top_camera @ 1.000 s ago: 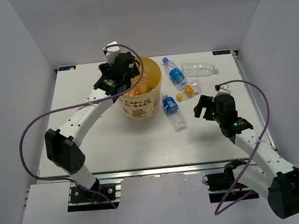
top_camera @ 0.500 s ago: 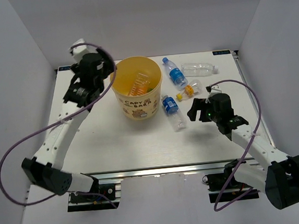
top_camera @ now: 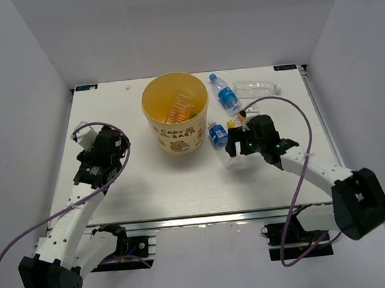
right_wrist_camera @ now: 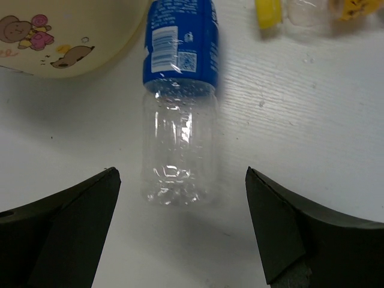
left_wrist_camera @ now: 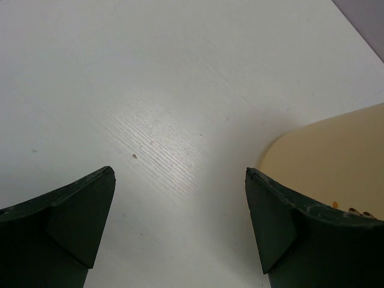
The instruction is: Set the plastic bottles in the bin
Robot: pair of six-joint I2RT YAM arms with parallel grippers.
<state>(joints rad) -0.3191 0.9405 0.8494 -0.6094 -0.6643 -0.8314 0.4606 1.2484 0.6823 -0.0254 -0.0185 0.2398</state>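
The bin [top_camera: 178, 137] is standing upright toward the far middle of the table [top_camera: 149, 188], its cartoon print facing the near edge. An orange bottle [top_camera: 179, 108] is lying tilted inside it.

The other bottles are all lying on the table to the bin's right. A blue-label bottle [right_wrist_camera: 178, 120] is lying just beside the bin's wall, with its clear base pointing toward the near edge and its label end toward the far side. A yellow-capped bottle [right_wrist_camera: 269, 11] is lying just beyond it and to the right, partly hidden by the arm in the top view. Farther back, a second blue-label bottle [top_camera: 226, 95] is lying slantwise. A clear bottle [top_camera: 255, 88] is lying crosswise to its right, near the far edge.

The right gripper [right_wrist_camera: 181, 180] is hovering over the base end of the nearest blue-label bottle. Its jaws are standing wide apart, one finger on each side of the bottle and neither touching it.

The left gripper [left_wrist_camera: 180, 180] is hanging over bare table, well to the left of the bin. Its jaws are gaping and holding nothing, and the bin's pale wall is showing at the right edge of its wrist view.
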